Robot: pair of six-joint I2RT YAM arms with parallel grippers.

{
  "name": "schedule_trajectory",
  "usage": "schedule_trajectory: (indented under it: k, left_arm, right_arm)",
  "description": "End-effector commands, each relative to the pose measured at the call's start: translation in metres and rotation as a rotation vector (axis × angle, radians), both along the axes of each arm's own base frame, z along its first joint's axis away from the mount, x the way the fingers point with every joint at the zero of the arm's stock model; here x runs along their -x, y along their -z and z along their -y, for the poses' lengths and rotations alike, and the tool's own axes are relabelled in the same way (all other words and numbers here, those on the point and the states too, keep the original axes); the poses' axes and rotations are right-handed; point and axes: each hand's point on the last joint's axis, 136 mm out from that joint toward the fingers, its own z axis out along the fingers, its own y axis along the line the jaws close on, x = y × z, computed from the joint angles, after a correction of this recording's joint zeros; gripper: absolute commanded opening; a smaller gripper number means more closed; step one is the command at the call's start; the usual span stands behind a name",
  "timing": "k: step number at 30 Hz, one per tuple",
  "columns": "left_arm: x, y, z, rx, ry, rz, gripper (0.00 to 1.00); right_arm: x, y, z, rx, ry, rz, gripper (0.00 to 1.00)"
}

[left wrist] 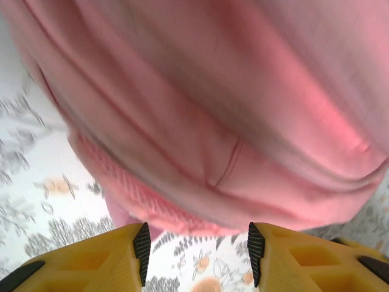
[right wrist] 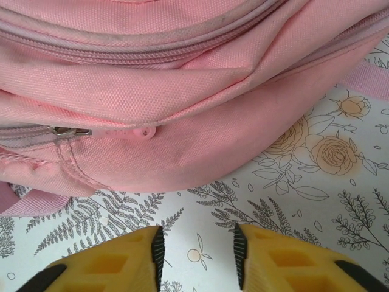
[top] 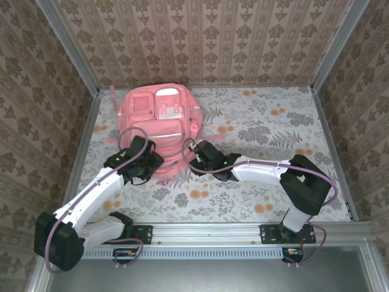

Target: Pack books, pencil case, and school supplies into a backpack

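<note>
The left arm (top: 91, 194) is stretching from 7 o'clock toward 1 o'clock; the right arm (top: 261, 170) is folding at its elbow at 4 o'clock, reaching toward 9 o'clock; the left jaws and the right jaws are standing parted, gripping nothing.

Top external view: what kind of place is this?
Probably a robot test booth, not a real room: wallpapered panels in metal framing, a floral-covered table, left arm and right arm on a rail.
</note>
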Motion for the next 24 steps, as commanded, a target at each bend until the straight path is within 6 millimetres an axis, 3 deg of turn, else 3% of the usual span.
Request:
schedule_trajectory:
  k: [1, 7, 9, 12, 16, 18, 20, 22, 24]
  left_arm:
    - [-0.007, 0.001, 0.013, 0.054, -0.131, -0.006, 0.49]
    - [-0.020, 0.009, 0.025, 0.029, -0.157, -0.012, 0.52]
    - [-0.023, 0.011, 0.022, 0.008, -0.177, -0.007, 0.57]
    - [-0.029, 0.012, 0.020, -0.019, -0.185, 0.007, 0.57]
    - [-0.033, 0.015, 0.014, -0.080, -0.180, 0.012, 0.58]
    - [-0.035, 0.016, 0.012, -0.092, -0.178, 0.017, 0.52]
    - [-0.035, 0.017, 0.009, -0.113, -0.177, 0.023, 0.32]
    - [-0.034, 0.016, 0.004, -0.135, -0.177, 0.025, 0.05]
    - [-0.032, 0.015, -0.001, -0.152, -0.176, 0.026, 0.00]
  right_arm:
    - [-0.005, -0.003, -0.007, -0.018, -0.012, -0.001, 0.41]
    - [0.005, -0.003, -0.012, -0.043, -0.087, -0.011, 0.51]
    - [0.010, -0.001, -0.016, -0.055, -0.132, -0.022, 0.55]
    - [0.014, -0.001, -0.023, -0.072, -0.191, -0.030, 0.58]
    - [0.006, 0.000, -0.026, -0.085, -0.204, -0.050, 0.59]
    - [0.003, -0.001, -0.027, -0.099, -0.211, -0.061, 0.59]
    - [0.002, 0.000, -0.029, -0.106, -0.224, -0.074, 0.60]
    - [0.002, 0.000, -0.031, -0.114, -0.237, -0.087, 0.61]
    - [0.002, 0.001, -0.033, -0.124, -0.251, -0.101, 0.61]
